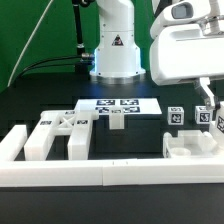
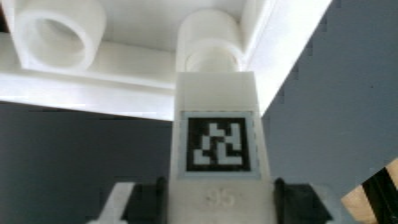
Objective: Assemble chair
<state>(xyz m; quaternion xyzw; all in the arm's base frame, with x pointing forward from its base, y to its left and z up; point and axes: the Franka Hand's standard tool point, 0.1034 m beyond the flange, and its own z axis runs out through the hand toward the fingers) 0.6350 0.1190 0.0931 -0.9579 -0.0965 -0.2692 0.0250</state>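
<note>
My gripper (image 1: 206,104) is at the exterior view's right, shut on a white square chair leg (image 1: 205,118) with a black-and-white tag. In the wrist view the gripper (image 2: 221,203) grips this leg (image 2: 221,110) on both sides. The leg's round far end meets a white chair panel (image 2: 107,75), beside a round socket (image 2: 61,44). That panel (image 1: 188,150) lies low at the front right in the exterior view. A small tagged cube sits just left of the held leg. Barred chair frames (image 1: 60,135) lie at the left, and a small tagged block (image 1: 116,121) lies in the middle.
The marker board (image 1: 120,103) lies flat before the robot base (image 1: 114,50). A long low white border rail (image 1: 110,173) runs along the front and turns back at the left (image 1: 14,145). The table is black.
</note>
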